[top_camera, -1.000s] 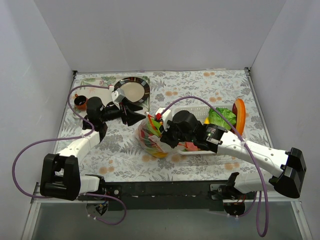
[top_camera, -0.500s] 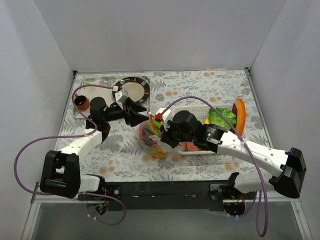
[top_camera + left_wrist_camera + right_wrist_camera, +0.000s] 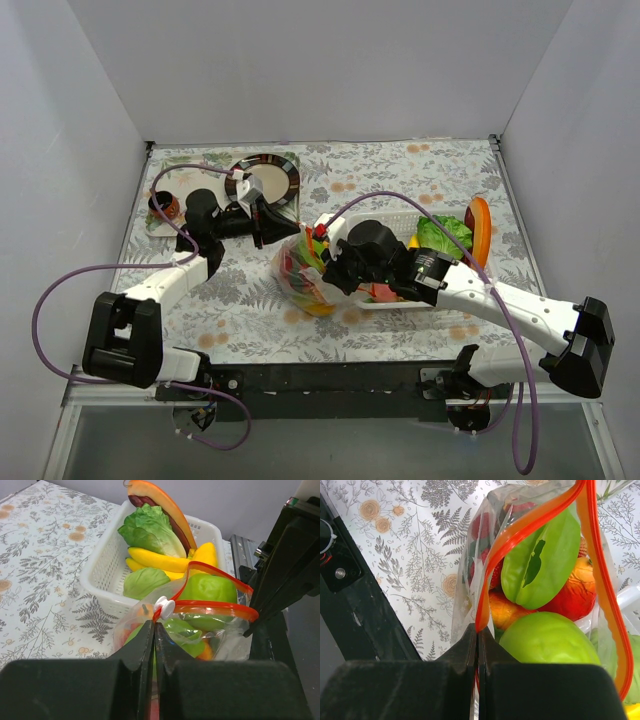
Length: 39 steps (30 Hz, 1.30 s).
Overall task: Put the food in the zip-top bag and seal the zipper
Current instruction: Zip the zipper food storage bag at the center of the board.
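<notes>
Clear crinkly zip-top bag (image 3: 300, 272) mostly filled with glossy toy food (image 3: 540, 565); orange-red zipper strip (image 3: 215, 605) gapes. Left claw (image 3: 153, 630) and right claw (image 3: 477, 632) each pinch its ends. Sealing remains.

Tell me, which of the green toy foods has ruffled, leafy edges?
The lettuce, at the end of the white basket beside the orange slice. The other green pieces, in the basket and zip-top bag, are smooth and rounded.

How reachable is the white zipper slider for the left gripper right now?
Probably yes: the left gripper is shut on the zip-top bag just below the slider, nothing between them; it would need to let go first.
</notes>
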Each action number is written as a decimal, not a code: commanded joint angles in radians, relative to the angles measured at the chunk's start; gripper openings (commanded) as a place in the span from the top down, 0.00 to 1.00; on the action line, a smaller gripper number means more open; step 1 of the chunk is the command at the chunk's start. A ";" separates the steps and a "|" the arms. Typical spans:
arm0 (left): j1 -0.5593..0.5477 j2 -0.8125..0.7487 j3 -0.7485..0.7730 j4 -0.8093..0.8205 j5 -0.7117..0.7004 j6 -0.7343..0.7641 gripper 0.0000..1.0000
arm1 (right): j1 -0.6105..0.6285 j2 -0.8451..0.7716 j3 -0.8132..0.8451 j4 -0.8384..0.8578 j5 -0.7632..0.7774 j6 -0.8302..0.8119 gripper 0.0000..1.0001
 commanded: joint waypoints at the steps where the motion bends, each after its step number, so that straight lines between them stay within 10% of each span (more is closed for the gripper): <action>1: -0.004 -0.015 0.026 -0.001 0.016 0.030 1.00 | -0.005 -0.032 -0.010 0.001 0.036 0.010 0.99; 21: 0.082 0.065 0.190 0.011 0.145 -0.096 1.00 | -0.009 -0.048 0.018 -0.065 0.088 0.016 0.98; 29: 0.082 0.044 0.165 0.016 0.143 -0.093 1.00 | -0.009 0.006 0.239 -0.143 0.079 0.001 0.46; 39: 0.082 0.018 0.130 0.071 0.116 -0.127 1.00 | -0.070 0.239 0.574 -0.187 0.125 -0.073 0.44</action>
